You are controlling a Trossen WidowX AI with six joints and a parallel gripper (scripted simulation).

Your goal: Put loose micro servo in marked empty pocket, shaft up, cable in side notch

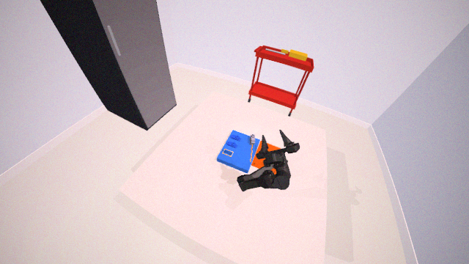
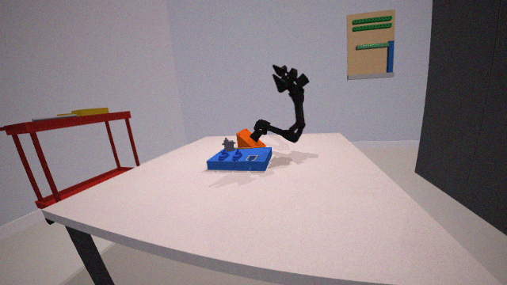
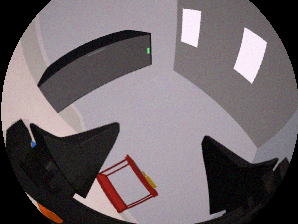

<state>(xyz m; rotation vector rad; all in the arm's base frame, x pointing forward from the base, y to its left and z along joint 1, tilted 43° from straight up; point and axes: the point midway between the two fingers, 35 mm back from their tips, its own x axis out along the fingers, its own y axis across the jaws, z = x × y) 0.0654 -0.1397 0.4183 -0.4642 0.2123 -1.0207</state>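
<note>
The loose micro servo, grey (image 1: 253, 139) (image 2: 229, 145), stands on top of the blue deck (image 1: 238, 161) (image 2: 238, 165) near its edge on the arm's side. Its thin pale cable (image 1: 251, 153) runs along that edge of the deck in the top view. The marked empty pocket (image 1: 228, 152) (image 2: 252, 157) has a pale outline and lies near a corner of the deck, in line with two blue servos (image 1: 233, 141) (image 2: 237, 154). My gripper (image 1: 272, 134) (image 2: 274, 71) (image 3: 162, 135) is open and empty, raised high above the table and away from the servo. The wrist view shows no servo. Fine detail of the pocket's notch is too small to tell.
The arm's orange base (image 1: 258, 162) (image 2: 249, 139) stands beside the deck on the pale table (image 1: 205, 205) (image 2: 277, 222). A red cart (image 1: 272, 96) (image 2: 79, 122) (image 3: 114, 192) stands beyond the table, and a dark cabinet (image 1: 135, 59) (image 2: 459, 99) (image 3: 100, 70) stands off another side.
</note>
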